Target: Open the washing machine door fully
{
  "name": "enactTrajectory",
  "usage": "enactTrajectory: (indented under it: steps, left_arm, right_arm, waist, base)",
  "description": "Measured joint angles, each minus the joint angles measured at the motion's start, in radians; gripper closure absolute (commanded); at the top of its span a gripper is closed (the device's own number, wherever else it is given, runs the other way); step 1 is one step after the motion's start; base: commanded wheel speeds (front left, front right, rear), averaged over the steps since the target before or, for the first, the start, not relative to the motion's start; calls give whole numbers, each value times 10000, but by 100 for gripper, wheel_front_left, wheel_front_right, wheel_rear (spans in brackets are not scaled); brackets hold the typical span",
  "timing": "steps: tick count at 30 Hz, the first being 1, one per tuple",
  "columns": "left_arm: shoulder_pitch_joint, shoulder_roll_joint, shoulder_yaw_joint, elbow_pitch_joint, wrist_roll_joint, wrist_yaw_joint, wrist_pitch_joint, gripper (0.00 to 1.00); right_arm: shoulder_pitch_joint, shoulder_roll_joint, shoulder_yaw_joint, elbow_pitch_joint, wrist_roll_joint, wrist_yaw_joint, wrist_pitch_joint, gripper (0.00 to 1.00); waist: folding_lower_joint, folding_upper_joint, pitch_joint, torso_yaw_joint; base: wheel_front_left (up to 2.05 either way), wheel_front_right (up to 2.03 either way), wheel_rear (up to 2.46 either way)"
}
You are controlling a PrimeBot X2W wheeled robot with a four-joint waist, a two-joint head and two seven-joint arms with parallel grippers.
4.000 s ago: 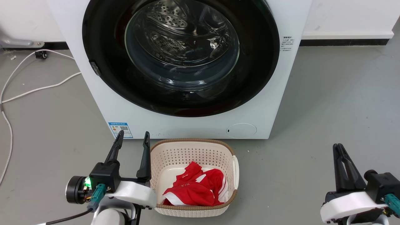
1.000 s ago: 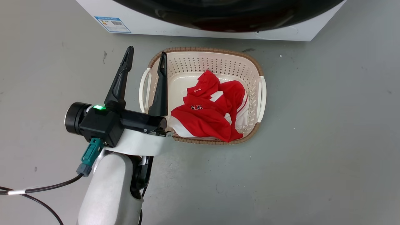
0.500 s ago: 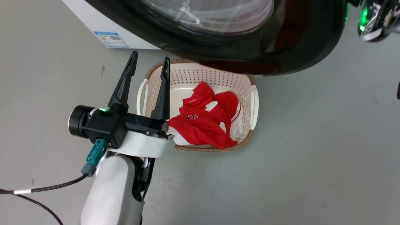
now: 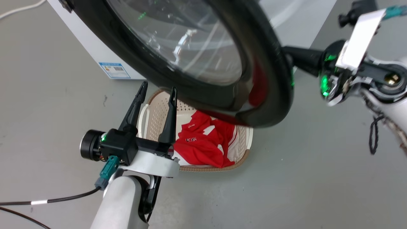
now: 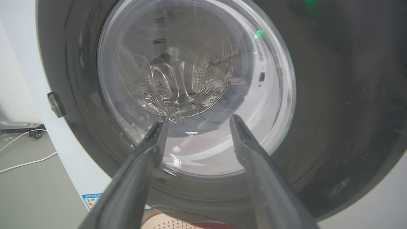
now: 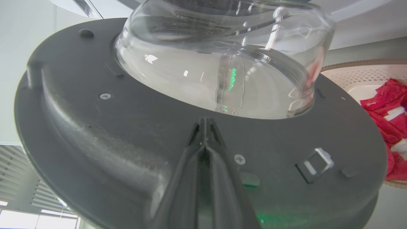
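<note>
Our right gripper (image 6: 206, 127) has its fingers pressed together, tips at the inner side of the washing machine door (image 4: 270, 79). The door stands partly open from the washing machine (image 4: 105, 54), over the basket (image 4: 244, 156). Our left gripper (image 4: 159, 86) has its fingers spread and holds nothing.

Bright, even diffuse light w/ soft faint shadows on floor (image 4: 318, 178), glare streaks + green LED reflections on the washing machine door (image 4: 264, 79) glass, right arm (image 4: 357, 38) motion-blurred in head view, wrist views bend at edges, left claw (image 5: 197, 119) soft up close.
</note>
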State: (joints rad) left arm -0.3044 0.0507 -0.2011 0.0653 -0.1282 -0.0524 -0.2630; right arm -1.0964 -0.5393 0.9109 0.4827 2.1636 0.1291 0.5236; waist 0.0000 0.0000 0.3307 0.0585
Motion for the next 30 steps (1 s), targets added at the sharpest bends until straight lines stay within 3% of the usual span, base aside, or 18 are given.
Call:
enactTrajectory:
  steps: [23,27,30]
  left_arm:
    - [987,0,-163,487,-238,274,0,0]
    - [1052,-2,-125,550,-267,339,0,0]
    - [1153,-2,-119,596,-357,393,0,0]
  right_arm:
    - [2771,1143,-347,-1455,-17,0,-395,100]
    - [3217,1440,-915,-1549,-512,2,-1216,100]
    - [3713,1582,-1509,-1547,-1170,2,-2433,100]
  waist:
    - [-1,0,-1721,-97]
    - [-1,0,-1880,-110]
    - [-1,0,-2025,-121]
  base:
    - [0,0,0]
    - [0,0,0]
    - [0,0,0]
